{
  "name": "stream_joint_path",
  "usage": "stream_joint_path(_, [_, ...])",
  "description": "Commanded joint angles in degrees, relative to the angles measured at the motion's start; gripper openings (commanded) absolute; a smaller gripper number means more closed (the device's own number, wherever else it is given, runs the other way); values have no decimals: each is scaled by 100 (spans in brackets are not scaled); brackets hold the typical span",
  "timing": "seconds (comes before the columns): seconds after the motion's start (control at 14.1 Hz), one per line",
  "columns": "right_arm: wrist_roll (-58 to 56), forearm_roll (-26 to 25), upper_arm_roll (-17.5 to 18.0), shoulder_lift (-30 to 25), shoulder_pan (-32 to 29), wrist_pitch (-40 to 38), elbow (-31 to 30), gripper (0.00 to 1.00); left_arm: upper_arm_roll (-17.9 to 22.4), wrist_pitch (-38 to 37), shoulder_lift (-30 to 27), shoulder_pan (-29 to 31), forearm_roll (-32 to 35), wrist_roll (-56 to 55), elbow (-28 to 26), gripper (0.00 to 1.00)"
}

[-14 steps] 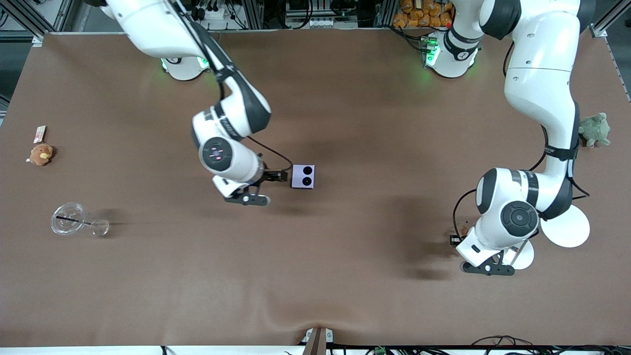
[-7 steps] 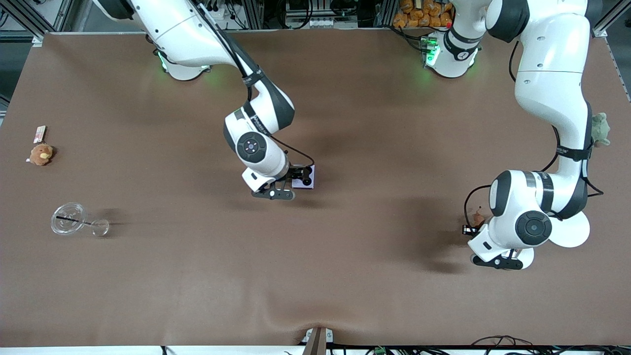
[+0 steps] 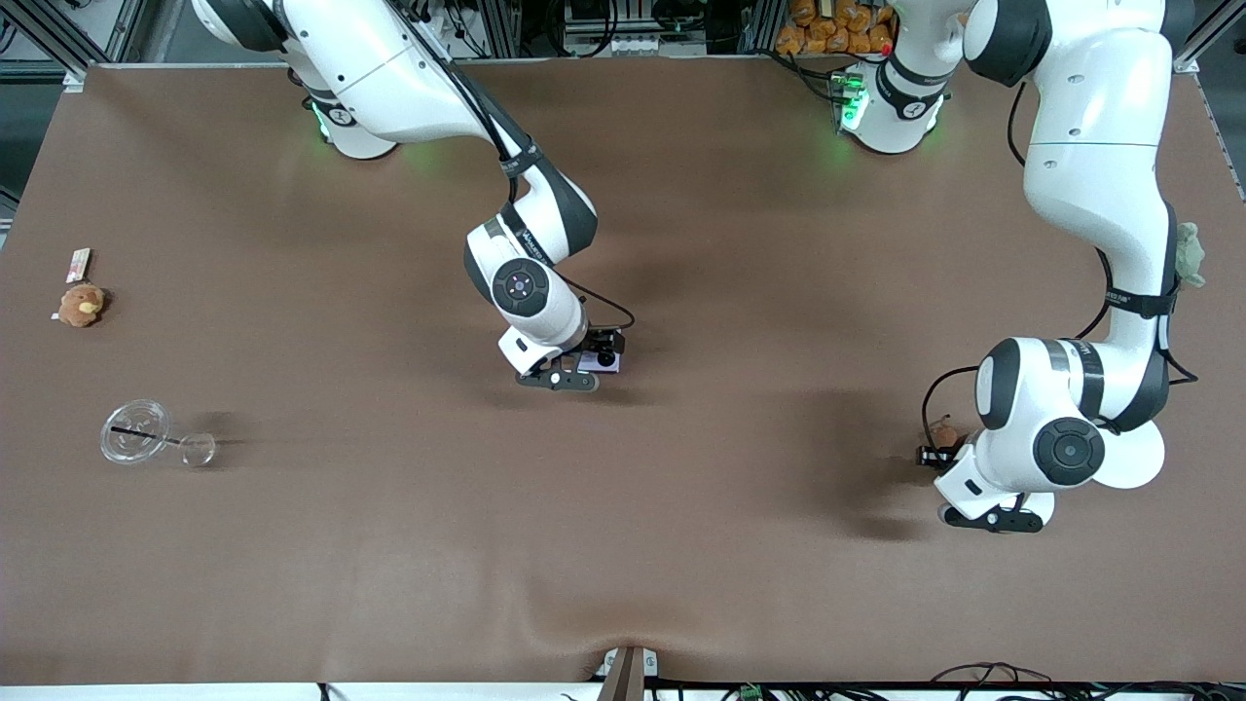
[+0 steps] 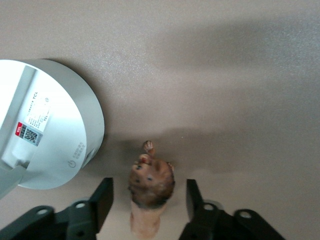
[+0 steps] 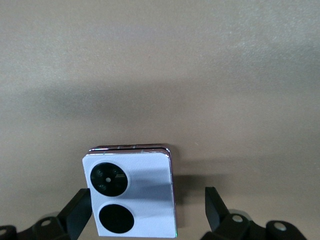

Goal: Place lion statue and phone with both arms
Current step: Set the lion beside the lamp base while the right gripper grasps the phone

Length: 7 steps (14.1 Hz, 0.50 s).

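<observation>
The lion statue (image 4: 151, 186), a small reddish-brown figurine, stands on the brown table between the fingers (image 4: 102, 200) of my left gripper (image 4: 148, 202). The jaws are open, with a gap on each side. In the front view the lion (image 3: 942, 434) peeks out beside the left gripper (image 3: 936, 456). The pale lavender phone (image 5: 131, 192) lies flat with its two black circles up. It sits between the open fingers (image 5: 80, 210) of my right gripper (image 5: 147, 210), closer to one finger. In the front view the right gripper (image 3: 602, 354) covers most of the phone (image 3: 596, 363).
A white round device (image 4: 50, 125) stands close beside the lion; it shows under the left arm in the front view (image 3: 1134, 458). A green plush turtle (image 3: 1190, 255), a tan plush toy (image 3: 81, 305), a small packet (image 3: 78, 264) and a clear cup (image 3: 136, 431) lie near the table's ends.
My right gripper has moved from beside the phone to over it, with its fingers astride it. My left arm has shifted toward its own end of the table, with the gripper around the lion.
</observation>
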Motion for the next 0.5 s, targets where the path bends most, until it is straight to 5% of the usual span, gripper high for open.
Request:
stream_joint_path(0.0, [190, 6, -76, 84, 173, 159, 42, 100, -37, 65, -42, 73, -86, 69, -60, 100])
stream_joint_path(0.43, [226, -2, -94, 225, 323, 204, 68, 100, -72, -453, -1033, 56, -112, -1, -78, 100])
